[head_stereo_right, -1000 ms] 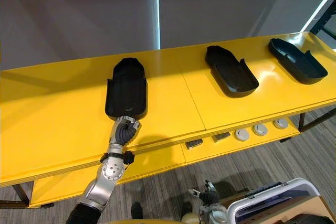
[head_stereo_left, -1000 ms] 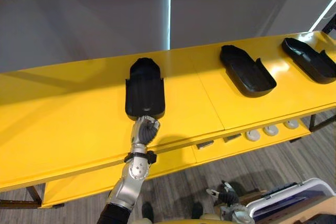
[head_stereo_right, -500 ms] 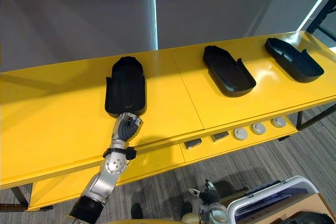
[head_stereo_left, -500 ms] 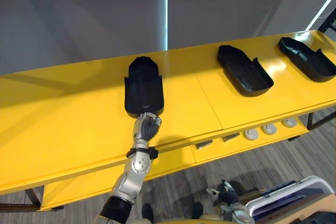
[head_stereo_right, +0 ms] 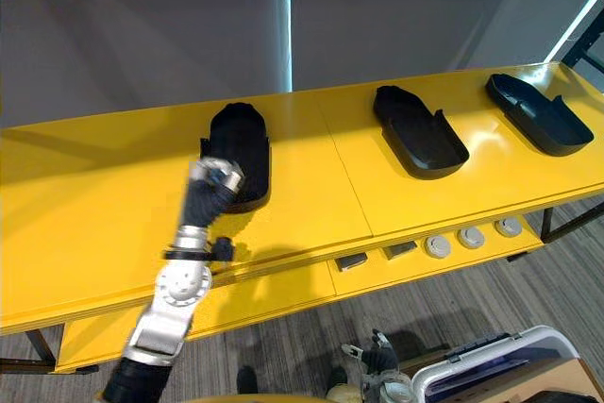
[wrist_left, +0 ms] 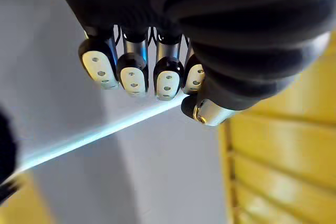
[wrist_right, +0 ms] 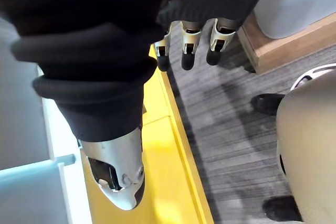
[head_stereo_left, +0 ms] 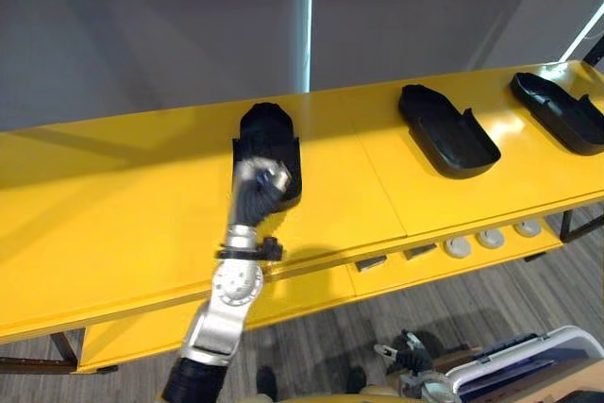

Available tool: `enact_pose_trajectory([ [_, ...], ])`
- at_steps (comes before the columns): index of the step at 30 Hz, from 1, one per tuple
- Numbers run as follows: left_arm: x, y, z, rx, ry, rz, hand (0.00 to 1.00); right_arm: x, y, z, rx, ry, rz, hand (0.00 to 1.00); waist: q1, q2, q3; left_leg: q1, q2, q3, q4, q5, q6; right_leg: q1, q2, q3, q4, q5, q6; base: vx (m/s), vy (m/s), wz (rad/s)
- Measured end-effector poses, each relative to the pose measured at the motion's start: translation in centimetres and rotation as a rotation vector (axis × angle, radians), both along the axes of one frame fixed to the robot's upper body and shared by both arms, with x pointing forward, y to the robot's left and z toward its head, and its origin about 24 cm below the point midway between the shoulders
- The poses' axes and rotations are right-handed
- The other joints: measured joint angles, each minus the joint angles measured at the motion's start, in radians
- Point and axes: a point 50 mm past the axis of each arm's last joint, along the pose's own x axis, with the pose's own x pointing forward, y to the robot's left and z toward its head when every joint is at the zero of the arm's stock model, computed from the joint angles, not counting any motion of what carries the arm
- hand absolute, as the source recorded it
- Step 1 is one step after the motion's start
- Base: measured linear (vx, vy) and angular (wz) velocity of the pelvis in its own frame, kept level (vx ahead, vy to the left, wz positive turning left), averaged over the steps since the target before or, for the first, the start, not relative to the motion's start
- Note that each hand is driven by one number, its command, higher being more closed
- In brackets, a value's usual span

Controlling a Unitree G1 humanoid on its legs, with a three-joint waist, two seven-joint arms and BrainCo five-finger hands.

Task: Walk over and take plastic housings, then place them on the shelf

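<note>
Hanging low on the near side of the yellow shelf [head_stereo_left: 113, 205]: right hand [wrist_right: 189, 45], fingers loose and nearly straight, nothing in them, grey floor [head_stereo_left: 491, 299] below it. White bin [head_stereo_left: 533, 365] sits on a wooden stand near the shelf's right end.

On the shelf's lower ledge, toward the right: two small grey blocks [head_stereo_left: 369, 260], then three white round discs [head_stereo_left: 490, 238] in a row.

Left hand [head_stereo_left: 257, 184] is up over the front half of the shelf top, fingers curled in, empty in its wrist view. From the head cameras it overlaps the near end of the left plastic housing [head_stereo_left: 271, 134]; can't tell whether it touches.

All three black housings lie open side up on the shelf top, well apart: the left one around mid-shelf, the middle plastic housing [head_stereo_left: 446, 129] further right, and the right plastic housing [head_stereo_left: 559, 110] at the right end.

Behind the shelf is a grey wall [head_stereo_left: 142, 25] with a bright vertical strip [head_stereo_left: 307, 16].
</note>
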Motion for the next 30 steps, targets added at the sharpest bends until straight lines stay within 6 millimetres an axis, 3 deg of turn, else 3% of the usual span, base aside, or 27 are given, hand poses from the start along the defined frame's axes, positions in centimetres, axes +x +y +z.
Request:
enact_pose_trajectory([
  [4,-2.8,5.9,-0.1,-0.194,-0.092,0.263,1.0,-0.3,-0.4,-0.2,-0.005,0.021,-0.012,0.0,0.027,0.002,0.0,0.001,0.0,-0.026,-0.001,0.0,-0.001,0.01,0.0,-0.021,0.029,-0.025,-0.003,-0.06,-0.006,0.21],
  [6,-5.6,9.2,-2.4,-0.312,-0.045,0.475,1.0,-0.4,-0.5,-0.2,-0.001,0.02,-0.042,0.0,0.05,0.002,0.0,0.006,0.0,-0.036,-0.001,0.002,-0.003,0.01,-0.001,-0.031,0.05,-0.035,-0.006,-0.03,-0.003,0.16],
  [7,-6.3,9.9,-3.2,-0.335,-0.014,0.524,1.0,-0.6,-0.6,-0.2,0.0,0.021,-0.054,0.0,0.051,0.002,0.0,0.012,0.0,-0.037,-0.001,0.002,-0.003,0.01,-0.001,-0.031,0.053,-0.037,-0.007,0.0,0.004,0.03],
  [8,-7.3,10.7,-4.8,-0.37,0.051,0.593,1.0,-0.9,-0.7,-0.3,-0.001,0.026,-0.063,0.0,0.059,0.002,0.0,0.017,0.0,-0.04,-0.001,0.004,-0.002,0.014,-0.001,-0.034,0.056,-0.038,-0.007,0.0,-0.004,0.09],
  [10,-9.6,12.1,-10.0,-0.435,0.318,0.713,1.0,-0.8,-0.5,0.0,-0.001,0.002,-0.061,0.0,0.077,0.001,-0.003,0.019,0.001,-0.044,-0.001,0.005,0.0,0.03,-0.008,-0.049,0.057,-0.044,-0.004,-0.04,0.002,0.18],
  [11,-10.1,12.3,-11.4,-0.45,0.394,0.736,1.0,-0.7,-0.4,0.2,0.001,-0.009,-0.06,0.0,0.077,0.0,-0.004,0.018,0.003,-0.041,-0.001,0.0,-0.003,0.032,-0.012,-0.056,0.059,-0.047,0.0,-0.05,0.016,0.18],
  [12,-11.7,12.6,-15.0,-0.504,0.596,0.777,1.0,-0.2,0.0,0.5,0.003,-0.037,-0.047,0.0,0.081,0.0,-0.004,0.021,0.004,-0.034,-0.001,-0.005,0.003,0.031,-0.016,-0.059,0.072,-0.053,0.001,-0.03,0.021,0.08],
  [14,-13.3,12.5,-18.6,-0.578,0.782,0.796,1.0,0.4,0.4,0.9,0.01,-0.064,-0.033,0.0,0.084,-0.002,-0.005,0.028,0.006,-0.012,-0.001,-0.006,0.005,0.032,-0.018,-0.055,0.074,-0.054,0.002,-0.03,0.016,-0.08],
  [15,-14.0,12.3,-20.6,-0.61,0.891,0.797,0.0,0.7,0.6,1.1,0.014,-0.08,-0.022,0.0,0.09,-0.004,-0.007,0.032,0.008,0.004,-0.001,-0.008,0.007,0.032,-0.019,-0.052,0.073,-0.054,0.002,-0.03,0.017,-0.2],
  [17,-15.5,11.0,-25.2,-0.691,1.142,0.763,0.0,1.0,1.5,1.3,0.038,-0.094,0.005,0.0,0.102,-0.015,-0.016,0.042,0.014,0.041,-0.001,-0.009,0.008,0.035,-0.02,-0.045,0.074,-0.056,-0.001,-0.02,0.011,-0.17],
  [19,-16.5,9.7,-27.7,-0.735,1.285,0.722,0.0,0.9,1.9,1.2,0.052,-0.084,0.002,0.0,0.102,-0.015,-0.018,0.054,0.014,0.049,-0.001,-0.012,0.007,0.043,-0.021,-0.039,0.075,-0.058,0.001,0.01,0.009,-0.11],
  [21,-17.2,6.7,-30.8,-0.759,1.488,0.595,0.0,0.5,2.1,1.0,0.059,-0.071,-0.004,0.0,0.101,-0.024,-0.034,0.063,0.014,0.056,-0.001,-0.016,0.007,0.043,-0.022,-0.025,0.08,-0.066,0.005,0.02,0.01,-0.11],
  [23,-16.8,4.7,-32.0,-0.732,1.583,0.481,0.0,0.2,2.0,0.8,0.056,-0.057,-0.009,0.0,0.101,-0.023,-0.035,0.066,0.015,0.059,-0.001,-0.016,0.006,0.042,-0.021,-0.017,0.08,-0.069,0.007,0.0,0.006,-0.06],
  [30,-15.2,4.4,-32.7,-0.458,1.699,0.36,0.0,-1.4,1.2,-0.3,0.025,0.039,-0.03,0.0,0.082,0.006,-0.029,0.07,0.02,0.056,-0.001,-0.024,-0.007,0.037,-0.012,0.003,0.071,-0.071,0.007,0.03,-0.012,-0.07],
])
